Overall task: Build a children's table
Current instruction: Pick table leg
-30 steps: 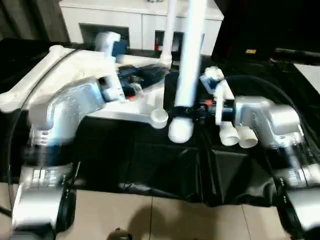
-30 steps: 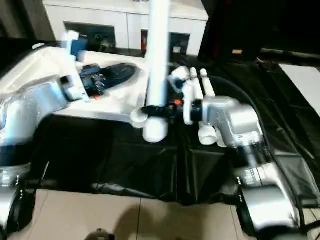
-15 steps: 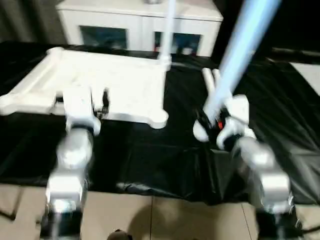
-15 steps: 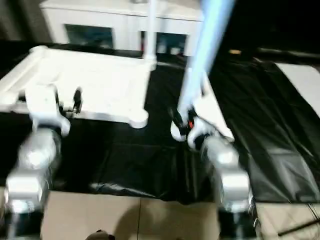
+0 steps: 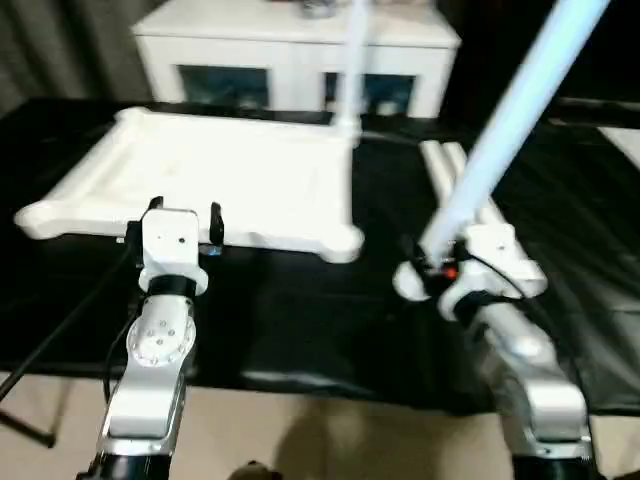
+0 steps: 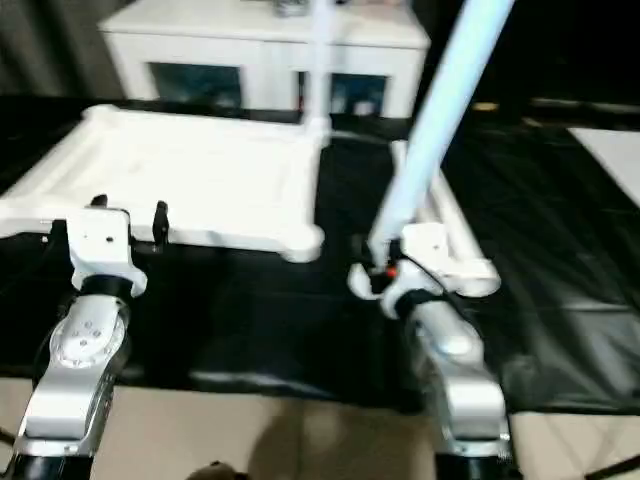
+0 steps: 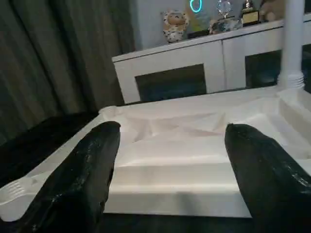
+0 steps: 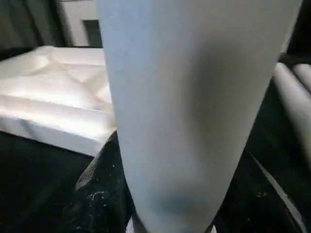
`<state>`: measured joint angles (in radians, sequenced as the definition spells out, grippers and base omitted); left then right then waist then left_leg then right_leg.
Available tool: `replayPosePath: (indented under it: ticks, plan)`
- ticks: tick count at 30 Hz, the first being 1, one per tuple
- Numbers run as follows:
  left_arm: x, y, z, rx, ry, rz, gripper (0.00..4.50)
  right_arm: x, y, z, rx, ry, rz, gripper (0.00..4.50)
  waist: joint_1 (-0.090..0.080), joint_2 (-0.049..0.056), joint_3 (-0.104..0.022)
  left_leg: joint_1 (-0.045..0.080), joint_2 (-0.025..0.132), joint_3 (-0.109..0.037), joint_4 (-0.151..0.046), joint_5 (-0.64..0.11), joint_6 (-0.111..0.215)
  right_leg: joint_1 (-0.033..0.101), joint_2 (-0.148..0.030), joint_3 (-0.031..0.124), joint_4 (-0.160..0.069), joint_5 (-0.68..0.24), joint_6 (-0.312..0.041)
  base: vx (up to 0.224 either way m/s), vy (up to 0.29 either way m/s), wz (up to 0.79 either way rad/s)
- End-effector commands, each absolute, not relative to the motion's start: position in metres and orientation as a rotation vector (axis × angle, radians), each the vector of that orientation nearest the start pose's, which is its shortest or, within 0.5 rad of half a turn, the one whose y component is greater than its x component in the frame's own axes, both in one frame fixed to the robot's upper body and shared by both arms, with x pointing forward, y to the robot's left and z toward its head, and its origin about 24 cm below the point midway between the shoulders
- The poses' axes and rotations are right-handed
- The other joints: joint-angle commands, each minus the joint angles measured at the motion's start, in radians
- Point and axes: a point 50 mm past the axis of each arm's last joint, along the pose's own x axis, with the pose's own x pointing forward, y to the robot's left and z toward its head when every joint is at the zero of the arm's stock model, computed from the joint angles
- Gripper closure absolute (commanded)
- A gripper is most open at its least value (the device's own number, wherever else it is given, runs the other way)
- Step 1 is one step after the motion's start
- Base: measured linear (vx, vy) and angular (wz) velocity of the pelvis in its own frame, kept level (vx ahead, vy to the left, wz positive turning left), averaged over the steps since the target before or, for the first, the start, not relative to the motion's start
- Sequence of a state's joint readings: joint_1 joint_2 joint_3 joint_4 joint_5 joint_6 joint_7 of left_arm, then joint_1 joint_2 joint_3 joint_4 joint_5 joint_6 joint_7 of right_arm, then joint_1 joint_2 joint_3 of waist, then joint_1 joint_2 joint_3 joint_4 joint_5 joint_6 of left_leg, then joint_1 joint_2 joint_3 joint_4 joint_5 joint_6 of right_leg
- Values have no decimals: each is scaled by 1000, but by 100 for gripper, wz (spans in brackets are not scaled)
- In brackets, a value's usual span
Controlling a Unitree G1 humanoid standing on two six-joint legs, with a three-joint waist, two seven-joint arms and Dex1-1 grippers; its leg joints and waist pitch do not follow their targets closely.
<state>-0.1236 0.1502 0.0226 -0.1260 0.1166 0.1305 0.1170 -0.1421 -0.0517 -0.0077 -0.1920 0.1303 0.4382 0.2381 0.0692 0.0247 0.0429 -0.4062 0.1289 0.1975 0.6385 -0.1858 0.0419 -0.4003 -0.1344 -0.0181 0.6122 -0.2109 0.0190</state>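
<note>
**Holding one leg up beside the tabletop**

Lying upside down on the black sheet [image 5: 300,330] is the white tabletop [image 5: 220,180]. One leg [image 5: 350,60] already stands straight up in the tabletop's far corner, the one nearest the white cabinet [image 5: 290,50].

The right gripper [image 5: 432,268] is closed around another leg [image 5: 510,130]. It grips this leg near its fat end. The leg leans up and away, off to the right of the tabletop. Two more legs [image 5: 450,170] lie flat on the sheet, just past that gripper.

The left gripper [image 5: 182,215] hangs at the tabletop's near edge. Its fingers [image 7: 92,165] are spread wide and hold nothing.
</note>
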Motion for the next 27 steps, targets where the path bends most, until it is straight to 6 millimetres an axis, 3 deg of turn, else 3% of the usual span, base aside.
replayPosePath:
  ticks: [1,2,3,4,5,6,7,8,9,10,11,12,13,14,15,16,17,18,19,20,21,22,23,24,25,26,27]
  plan:
    - [275,171,101,277,-169,135,68,272,-142,87,73,90,279,264,-43,28,-51,66,71,-15,-171,-250,236,-15,74,-96,40,-158,-39,-55,166,7]
    - [276,169,102,305,-177,128,68,273,-144,87,73,93,272,264,-51,15,-46,61,79,-15,-178,-298,209,-7,59,-97,33,-142,-29,-75,126,5]
    - [276,167,103,324,-183,118,68,273,-145,87,74,94,267,264,-49,-8,-45,49,78,-8,-174,-449,99,5,3,-66,-28,-188,-27,-75,126,5]
    - [276,166,103,331,-187,112,68,274,-147,87,74,95,262,264,-27,-18,-51,74,64,-17,-88,-564,-10,-18,-98,12,-115,-372,-75,-78,101,15]
    - [275,165,103,315,-189,106,68,274,-148,87,74,95,258,264,-22,-15,-48,64,87,-62,-53,-551,-27,3,-155,43,-140,-442,-97,-27,133,-5]
    - [275,165,103,312,-189,111,68,274,-149,87,74,94,256,264,-27,10,-46,35,111,-107,-88,-501,-62,38,-128,17,-123,-513,-99,-27,133,-5]
    - [276,165,103,311,-185,116,68,275,-149,87,71,93,254,264,-68,34,-33,36,113,-133,-173,-750,-264,29,16,-39,-61,-383,-40,-56,167,-36]
    - [277,165,103,312,-182,119,68,275,-150,87,68,94,253,264,-75,53,-39,35,124,-150,-214,-874,-372,41,46,-54,-8,-237,-39,-123,122,-20]
    - [278,166,102,311,-179,130,68,276,-151,87,63,98,254,264,-64,67,-38,4,157,-158,-281,-961,-467,54,76,-85,82,-48,-40,-123,122,-20]
    - [279,166,101,296,-161,147,68,276,-151,86,44,105,254,264,-46,72,-41,1,182,-140,-297,-935,-445,43,97,-112,136,-34,-34,-107,21,13]
    - [279,167,101,302,-151,162,68,276,-152,85,35,112,258,264,-37,72,-49,16,178,-127,-282,-900,-348,48,96,-111,137,-90,-38,-104,-54,24]
    - [280,167,101,304,-149,167,68,276,-152,85,33,114,259,264,-33,73,-55,21,162,-116,-274,-864,-314,55,94,-105,123,-115,-45,-104,-54,24]
    - [281,167,102,294,-149,184,68,277,-152,84,27,126,271,264,-40,54,-80,39,137,-119,-252,-727,-282,69,62,-70,58,-173,-62,-116,-90,8]
    - [282,167,101,292,-145,178,68,278,-152,83,10,128,267,264,-40,37,-88,36,114,-107,-230,-664,-296,77,28,-48,39,-207,-91,-125,-99,-11]
    - [282,168,101,297,-145,180,68,279,-152,83,3,127,264,264,-37,0,-99,40,67,-96,-171,-556,-314,66,-39,-14,-6,-303,-127,-125,-99,-11]
    - [283,167,101,279,-144,165,68,280,-152,84,0,125,262,264,9,-8,-49,-41,-29,-120,51,8,-60,91,-116,44,-141,-464,-42,-139,-76,-15]
    - [284,167,101,279,-141,152,68,281,-152,85,10,121,262,264,5,-14,-26,-69,-24,-130,78,11,-51,98,-122,50,-144,-533,-8,-118,-42,-29]
    - [284,167,102,288,-141,152,68,282,-151,85,16,120,263,264,8,-7,-22,-49,8,-149,80,-28,-98,95,-126,7,-131,-636,-32,-118,-42,-29]
    - [285,167,102,293,-143,157,68,282,-151,85,22,119,264,264,1,2,-30,-6,47,-156,12,-167,-122,99,-80,-29,-112,-593,-79,-89,14,-34]
    - [285,167,102,283,-141,158,68,283,-150,85,17,119,266,264,-5,16,-42,6,68,-159,-30,-201,-121,114,-51,-45,-97,-498,-100,-103,36,-4]
    - [285,167,101,278,-140,158,68,282,-149,85,16,121,271,264,-31,40,-53,51,157,-226,-102,-302,-105,76,2,-44,-26,-209,-116,-103,36,-4]
    - [286,166,101,270,-138,158,68,282,-147,84,13,126,279,264,-52,51,-46,40,156,-225,-119,-388,-83,91,-19,-44,-4,-80,-144,-100,23,0]
    - [286,166,101,266,-137,155,68,282,-146,84,8,127,287,264,-58,49,-39,26,139,-215,-122,-437,-90,97,-30,-42,-15,-83,-153,-83,14,-14]
    - [286,165,101,265,-134,149,68,281,-144,84,0,124,294,264,-53,38,-30,19,110,-186,-113,-529,-129,103,-57,-33,-52,-201,-158,-83,14,-14]
    - [286,164,100,263,-131,138,68,282,-144,85,-2,120,300,264,-50,22,-25,34,92,-164,-97,-584,-149,102,-72,-32,-87,-454,-130,-70,6,-10]
    - [286,164,100,260,-129,132,68,283,-145,84,-2,120,294,264,-47,12,-23,49,78,-143,-80,-558,-138,100,-78,-35,-123,-695,-74,0,0,0]
    - [286,164,100,260,-129,132,68,283,-145,84,-2,120,294,264,-47,9,-19,57,76,-137,-75,-553,-130,98,-79,-43,-135,-781,-52,0,0,0]
